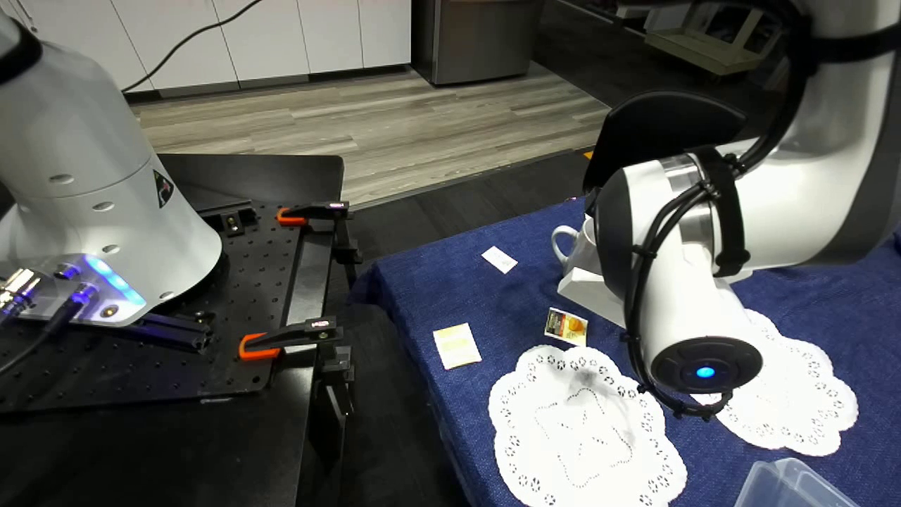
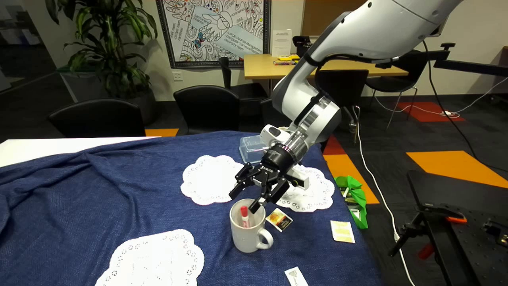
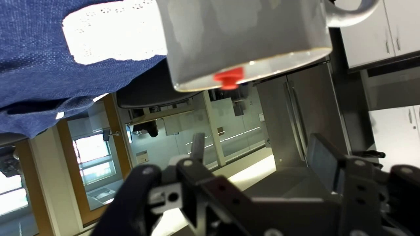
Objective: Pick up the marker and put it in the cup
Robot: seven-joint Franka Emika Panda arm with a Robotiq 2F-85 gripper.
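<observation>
The white mug [image 2: 240, 240] stands upright on the blue cloth in an exterior view. The red-capped marker [image 2: 245, 217] stands inside it, leaning on the inner wall, its lower end hidden. My gripper [image 2: 243, 201] is open and empty, its fingers just behind and above the mug's rim. In the wrist view, which stands upside down, the mug [image 3: 242, 36] fills the top and the red marker end [image 3: 229, 78] pokes past its rim. The open fingers [image 3: 257, 144] have nothing between them. In an exterior view the arm hides the gripper and part of the mug [image 1: 585, 250].
White lace doilies [image 2: 210, 180] lie on the blue cloth, partly under the arm. Small packets lie near the mug, one beside it [image 2: 279, 219], one near the table edge [image 2: 342, 231] and a white one [image 2: 296, 277]. A clear plastic box [image 2: 251, 150] stands behind the gripper.
</observation>
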